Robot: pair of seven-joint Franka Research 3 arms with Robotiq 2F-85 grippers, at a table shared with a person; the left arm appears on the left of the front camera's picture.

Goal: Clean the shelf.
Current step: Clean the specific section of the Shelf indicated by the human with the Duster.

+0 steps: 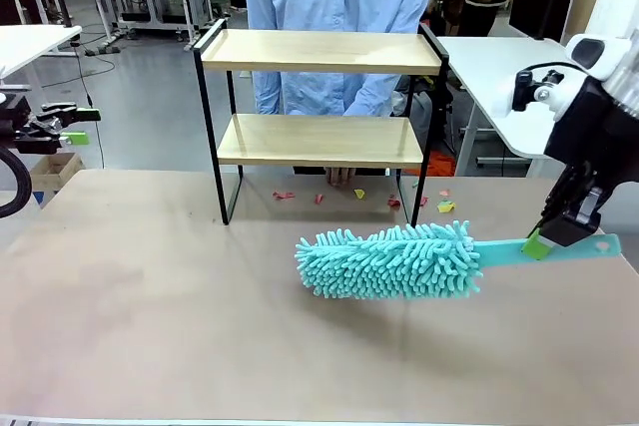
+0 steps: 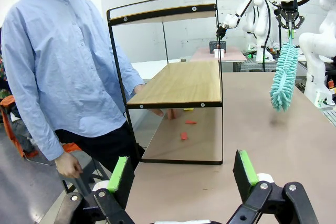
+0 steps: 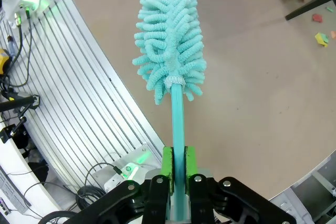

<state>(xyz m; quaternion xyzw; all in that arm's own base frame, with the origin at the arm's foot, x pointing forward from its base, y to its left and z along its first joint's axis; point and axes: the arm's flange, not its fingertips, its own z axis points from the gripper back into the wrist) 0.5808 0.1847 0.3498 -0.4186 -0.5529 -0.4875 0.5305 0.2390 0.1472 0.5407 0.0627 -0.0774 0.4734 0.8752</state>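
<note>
The shelf stands at the table's far side, two light wooden boards in a thin black frame; its lower board is bare. A teal fluffy duster hangs over the table in front of the shelf. My right gripper is shut on the duster's flat teal handle, at the right. My left gripper stands open with nothing between its green pads, off the table's left edge.
Small coloured scraps lie on the table under and just right of the shelf. A person in a light blue shirt stands right behind the shelf, one hand near the scraps. White desks flank the table.
</note>
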